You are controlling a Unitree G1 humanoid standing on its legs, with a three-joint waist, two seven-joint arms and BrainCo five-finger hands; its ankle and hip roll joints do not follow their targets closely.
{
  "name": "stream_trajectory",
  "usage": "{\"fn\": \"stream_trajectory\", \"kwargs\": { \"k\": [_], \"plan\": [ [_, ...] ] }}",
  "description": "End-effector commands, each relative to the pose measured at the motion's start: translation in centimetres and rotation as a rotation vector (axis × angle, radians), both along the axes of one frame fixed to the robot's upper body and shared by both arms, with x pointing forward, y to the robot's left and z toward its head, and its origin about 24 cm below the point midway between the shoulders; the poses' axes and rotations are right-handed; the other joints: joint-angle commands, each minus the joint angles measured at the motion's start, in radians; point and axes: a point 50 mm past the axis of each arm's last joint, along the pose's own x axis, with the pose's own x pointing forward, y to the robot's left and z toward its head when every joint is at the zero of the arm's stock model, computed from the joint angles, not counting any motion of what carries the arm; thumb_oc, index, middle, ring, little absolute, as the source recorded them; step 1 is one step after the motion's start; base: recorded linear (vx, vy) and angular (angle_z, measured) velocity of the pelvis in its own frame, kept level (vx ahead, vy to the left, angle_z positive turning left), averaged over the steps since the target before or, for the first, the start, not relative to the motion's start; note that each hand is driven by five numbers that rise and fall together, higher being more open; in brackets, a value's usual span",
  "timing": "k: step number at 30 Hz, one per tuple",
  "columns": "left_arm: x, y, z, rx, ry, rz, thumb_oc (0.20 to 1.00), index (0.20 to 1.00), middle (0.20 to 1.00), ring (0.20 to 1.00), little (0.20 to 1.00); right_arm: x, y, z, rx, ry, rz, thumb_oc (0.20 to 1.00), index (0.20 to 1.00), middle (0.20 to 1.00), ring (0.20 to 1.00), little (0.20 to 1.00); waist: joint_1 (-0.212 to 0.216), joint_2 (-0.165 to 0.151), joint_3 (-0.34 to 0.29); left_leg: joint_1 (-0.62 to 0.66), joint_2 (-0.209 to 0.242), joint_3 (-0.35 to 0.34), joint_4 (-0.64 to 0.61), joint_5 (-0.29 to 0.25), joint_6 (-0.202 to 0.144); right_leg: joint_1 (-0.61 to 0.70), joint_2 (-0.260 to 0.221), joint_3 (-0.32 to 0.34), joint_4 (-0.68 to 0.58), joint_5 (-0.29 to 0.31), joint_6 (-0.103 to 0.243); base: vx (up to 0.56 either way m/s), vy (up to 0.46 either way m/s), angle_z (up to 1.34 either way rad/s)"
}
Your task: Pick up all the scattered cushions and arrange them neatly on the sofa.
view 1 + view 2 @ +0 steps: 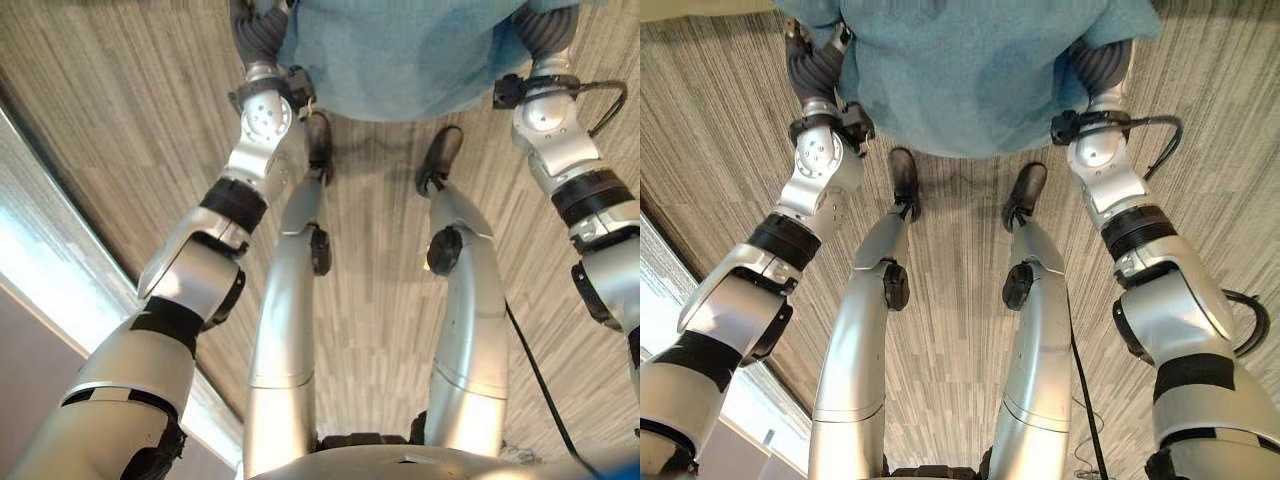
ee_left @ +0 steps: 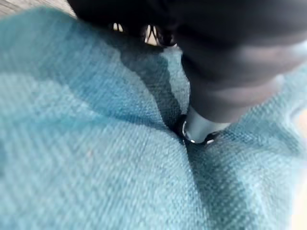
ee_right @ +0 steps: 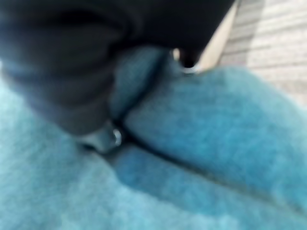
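One teal cushion (image 1: 970, 70), top centre, is pressed between both arms above the floor (image 1: 1200, 90). Hand closure: both partly closed. Placing on the sofa remains, I judge.

No legible text, label, number or sign anywhere: none on the teal cushion (image 1: 970, 70), none on the striped carpet (image 1: 1200, 90).
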Motion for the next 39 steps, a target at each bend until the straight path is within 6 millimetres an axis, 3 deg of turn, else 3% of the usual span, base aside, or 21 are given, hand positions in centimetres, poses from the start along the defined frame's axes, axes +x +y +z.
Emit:
{"fn": "stream_trajectory", "kwargs": {
  "k": [1, 12, 14, 16, 17, 18, 19, 20, 23, 29, 32, 34, 36, 38, 39],
  "plan": [
    [-4.6, -7.6, 4.1, 0.076, -0.342, -0.311, 0.200, 0.200, 0.200, 0.200, 0.200, -3.9, 10.4, 3.4, -0.188, -0.288, 0.403, 0.200, 0.200, 0.200, 0.200, 0.200, -0.017, 0.036, -0.108, 0.101, -0.057, -0.151, 0.053, -0.162, -0.038, 0.162, 0.044, 0.002, -0.055, -0.034, 0.095, -0.07, -0.012, 0.03],
    [-6.0, -5.5, 0.4, 0.193, -0.319, -0.273, 0.200, 0.200, 0.200, 0.200, 0.200, -5.1, 7.5, -0.5, -0.184, -0.249, 0.337, 0.200, 0.200, 0.200, 0.200, 0.200, -0.002, 0.031, -0.135, 0.457, -0.055, -0.175, -0.116, -0.139, -0.071, 0.517, 0.006, -0.071, -0.210, -0.027, 0.093, -0.01, -0.038, 0.07],
    [-6.4, -4.3, -2.2, 0.230, -0.264, -0.269, 0.200, 0.200, 0.200, 0.200, 0.200, -5.7, 6.4, -3.2, -0.137, -0.189, 0.336, 0.200, 0.200, 0.200, 0.200, 0.200, 0.003, 0.028, -0.159, 0.587, -0.057, -0.180, -0.192, -0.095, -0.074, 0.658, -0.006, -0.112, -0.297, 0.012, 0.088, -0.01, -0.022, 0.15],
    [-6.7, -3.4, -4.8, 0.232, -0.191, -0.274, 0.200, 0.200, 0.200, 0.200, 0.200, -6.2, 5.7, -5.9, -0.088, -0.111, 0.345, 0.200, 0.200, 0.200, 0.200, 0.200, 0.010, 0.024, -0.184, 0.700, -0.053, -0.182, -0.240, -0.092, -0.077, 0.779, -0.012, -0.135, -0.350, 0.018, 0.092, 0.06, -0.010, 0.14],
    [-6.7, -3.4, -4.8, 0.232, -0.190, -0.275, 0.200, 0.200, 0.200, 0.200, 0.200, -6.2, 5.7, -6.0, -0.088, -0.110, 0.344, 0.200, 0.200, 0.200, 0.200, 0.200, 0.010, 0.025, -0.182, 0.705, -0.053, -0.183, -0.242, -0.092, -0.078, 0.784, -0.012, -0.136, -0.353, 0.019, 0.092, 0.18, -0.018, 0.25],
    [-7.1, -2.6, -6.6, 0.221, -0.138, -0.273, 0.200, 0.200, 0.200, 0.200, 0.200, -6.8, 5.2, -8.0, -0.051, -0.049, 0.354, 0.200, 0.200, 0.200, 0.200, 0.200, 0.014, 0.020, -0.201, 0.795, -0.048, -0.188, -0.284, -0.090, -0.077, 0.875, -0.015, -0.156, -0.385, 0.022, 0.093, 0.11, -0.011, 0.25],
    [-7.2, -2.6, -6.6, 0.221, -0.137, -0.273, 0.200, 0.200, 0.200, 0.200, 0.200, -6.8, 5.2, -8.0, -0.051, -0.048, 0.354, 0.200, 0.200, 0.200, 0.200, 0.200, 0.014, 0.021, -0.199, 0.800, -0.048, -0.189, -0.286, -0.090, -0.077, 0.880, -0.015, -0.157, -0.388, 0.023, 0.093, 0.21, -0.009, 0.25],
    [-7.6, -2.0, -8.5, 0.194, -0.077, -0.281, 0.200, 0.200, 0.200, 0.200, 0.200, -7.4, 5.0, -9.8, -0.015, 0.008, 0.363, 0.200, 0.200, 0.200, 0.200, 0.200, 0.019, 0.015, -0.214, 0.892, -0.045, -0.190, -0.325, -0.089, -0.078, 0.979, -0.011, -0.175, -0.430, 0.027, 0.098, 0.17, 0.008, 0.12],
    [-8.3, -0.5, -10.9, 0.168, 0.001, -0.266, 0.200, 0.200, 0.200, 0.200, 0.200, -8.1, 4.6, -12.1, 0.020, 0.086, 0.375, 0.200, 0.200, 0.200, 0.200, 0.200, 0.025, 0.009, -0.246, 1.006, -0.044, -0.192, -0.379, -0.085, -0.077, 1.104, -0.005, -0.192, -0.492, 0.037, 0.105, 0.20, 0.017, 0.06],
    [-10.0, 1.7, -14.5, 0.154, 0.124, -0.230, 0.200, 0.200, 0.200, 0.200, 0.200, -9.1, 4.3, -14.5, 0.040, 0.178, 0.395, 0.200, 0.200, 0.200, 0.200, 0.200, 0.044, -0.001, -0.311, 1.163, -0.043, -0.180, -0.416, -0.119, -0.059, 1.272, 0.000, -0.195, -0.565, 0.044, 0.122, 0.16, 0.066, -0.03],
    [-10.4, 2.5, -15.3, 0.163, 0.162, -0.212, 0.200, 0.200, 0.200, 0.200, 0.200, -9.3, 4.1, -14.8, 0.042, 0.193, 0.395, 0.200, 0.200, 0.200, 0.200, 0.200, 0.053, -0.004, -0.327, 1.218, -0.045, -0.175, -0.427, -0.138, -0.042, 1.314, -0.005, -0.191, -0.569, 0.047, 0.129, 0.12, 0.119, -0.04],
    [-10.7, 2.7, -16.0, 0.183, 0.197, -0.210, 0.200, 0.200, 0.200, 0.200, 0.200, -9.4, 3.9, -15.0, 0.034, 0.202, 0.384, 0.200, 0.200, 0.200, 0.200, 0.200, 0.059, 0.001, -0.341, 1.274, -0.060, -0.181, -0.434, -0.155, -0.016, 1.308, -0.026, -0.162, -0.477, 0.067, 0.147, 0.12, 0.230, -0.07],
    [-11.1, 3.0, -16.5, 0.199, 0.222, -0.212, 0.200, 0.200, 0.200, 0.200, 0.200, -9.5, 3.9, -14.8, 0.036, 0.202, 0.392, 0.200, 0.200, 0.200, 0.200, 0.200, 0.051, 0.018, -0.328, 1.323, -0.064, -0.178, -0.444, -0.160, 0.016, 1.262, -0.029, -0.109, -0.296, 0.146, 0.169, 0.05, 0.210, -0.13],
    [-11.1, 3.1, -16.8, 0.211, 0.233, -0.211, 0.200, 0.200, 0.200, 0.200, 0.200, -9.5, 3.8, -14.9, 0.047, 0.206, 0.393, 0.200, 0.200, 0.200, 0.200, 0.200, 0.052, 0.032, -0.319, 1.350, -0.056, -0.178, -0.445, -0.166, 0.027, 1.221, -0.015, -0.086, -0.222, 0.132, 0.165, 0.08, 0.158, -0.11],
    [-11.3, 3.1, -16.9, 0.209, 0.239, -0.212, 0.200, 0.200, 0.200, 0.200, 0.200, -9.5, 3.7, -14.8, 0.051, 0.203, 0.393, 0.200, 0.200, 0.200, 0.200, 0.200, 0.052, 0.031, -0.324, 1.376, -0.058, -0.180, -0.455, -0.175, 0.031, 1.194, 0.005, -0.083, -0.247, 0.093, 0.148, 0.12, 0.099, -0.28]
  ]
}}
